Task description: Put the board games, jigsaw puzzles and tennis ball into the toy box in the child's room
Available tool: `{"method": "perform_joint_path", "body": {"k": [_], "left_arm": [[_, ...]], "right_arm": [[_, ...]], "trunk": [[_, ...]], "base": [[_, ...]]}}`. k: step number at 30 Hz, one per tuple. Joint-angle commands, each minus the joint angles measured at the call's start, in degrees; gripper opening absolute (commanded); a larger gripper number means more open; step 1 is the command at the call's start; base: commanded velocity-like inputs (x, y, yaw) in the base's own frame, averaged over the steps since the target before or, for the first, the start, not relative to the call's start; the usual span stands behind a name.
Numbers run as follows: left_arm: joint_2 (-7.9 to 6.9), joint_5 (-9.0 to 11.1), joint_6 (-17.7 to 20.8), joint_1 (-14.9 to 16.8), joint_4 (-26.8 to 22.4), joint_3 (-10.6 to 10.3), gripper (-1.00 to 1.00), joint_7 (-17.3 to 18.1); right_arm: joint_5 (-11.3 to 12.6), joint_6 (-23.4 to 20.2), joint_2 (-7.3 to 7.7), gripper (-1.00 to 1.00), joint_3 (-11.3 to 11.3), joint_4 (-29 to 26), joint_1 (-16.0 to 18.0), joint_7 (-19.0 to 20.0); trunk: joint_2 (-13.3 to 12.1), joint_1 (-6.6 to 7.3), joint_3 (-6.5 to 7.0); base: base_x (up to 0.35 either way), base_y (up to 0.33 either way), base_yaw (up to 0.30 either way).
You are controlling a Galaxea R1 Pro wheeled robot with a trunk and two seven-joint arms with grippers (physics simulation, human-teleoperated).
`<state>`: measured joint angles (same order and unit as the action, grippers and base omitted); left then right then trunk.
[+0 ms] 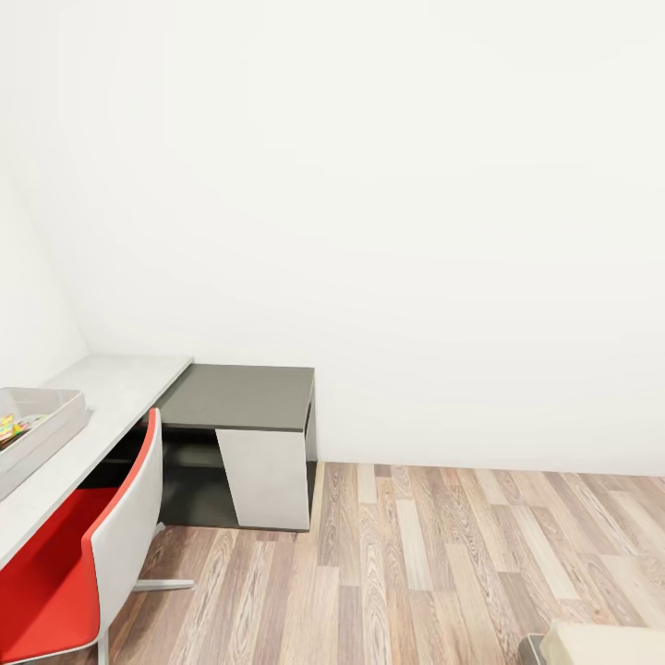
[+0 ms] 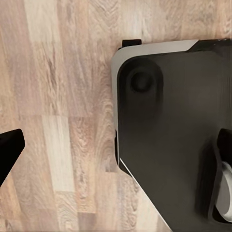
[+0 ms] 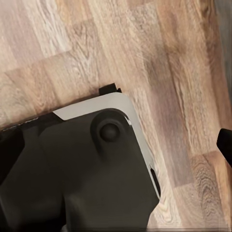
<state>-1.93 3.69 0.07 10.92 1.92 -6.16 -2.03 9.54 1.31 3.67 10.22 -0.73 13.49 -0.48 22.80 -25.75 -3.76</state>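
Note:
The toy box (image 1: pixel 57 407), a shallow light-grey tub, stands on the pale table (image 1: pixel 125 380) at the left edge of the head view. A bit of bright multicoloured jigsaw puzzle (image 1: pixel 11 429) shows inside it. The board games and the tennis ball are out of view. In the left wrist view my left gripper (image 2: pixel 116 150) hangs open over the wood floor and my own dark base, with black fingertips (image 2: pixel 10 147) at both edges. My right gripper (image 3: pixel 116 145) shows two black fingertips (image 3: pixel 225 144) at the frame's edges, spread wide, with nothing held.
A red-and-white chair (image 1: pixel 88 545) stands tucked at the table. A lower dark-grey desk (image 1: pixel 245 397) joins the table's far end against the white wall. Wood-plank floor (image 1: pixel 443 563) stretches to the right. A cream-beige corner (image 1: pixel 600 642), likely the bed, shows at the bottom right.

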Motion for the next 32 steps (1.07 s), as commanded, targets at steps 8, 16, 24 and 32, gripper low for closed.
{"method": "perform_joint_path", "body": {"k": [8, 16, 24, 32], "left_arm": [[0.43, 0.41, -0.01, 0.00, 0.03, -0.44, 1.00, -0.09], [0.43, 0.28, 0.01, -0.02, 0.02, -0.49, 1.00, -0.08], [0.16, 0.19, 0.01, -0.02, 0.02, -0.62, 1.00, -0.08], [0.46, 0.23, 0.01, -0.02, 0.01, -0.64, 1.00, -0.10]], "right_arm": [[0.43, 0.21, -0.64, 1.00, 0.14, 0.03, -0.76, -0.05], [0.45, 0.20, -0.76, 1.00, 0.20, 0.03, -0.91, -0.05], [0.41, 0.18, -0.58, 1.00, 0.23, 0.03, -0.92, -0.05], [0.39, 0.18, -0.87, 1.00, 0.18, 0.03, -0.92, -0.05]], "trunk": [[0.12, -0.03, -0.13], [0.12, -0.03, -0.14], [0.12, -0.03, -0.14], [0.12, -0.03, -0.14]], "base": [[0.000, 0.000, 0.000], [0.000, 0.000, 0.000], [0.000, 0.000, 0.000], [0.000, 0.000, 0.000]]}}
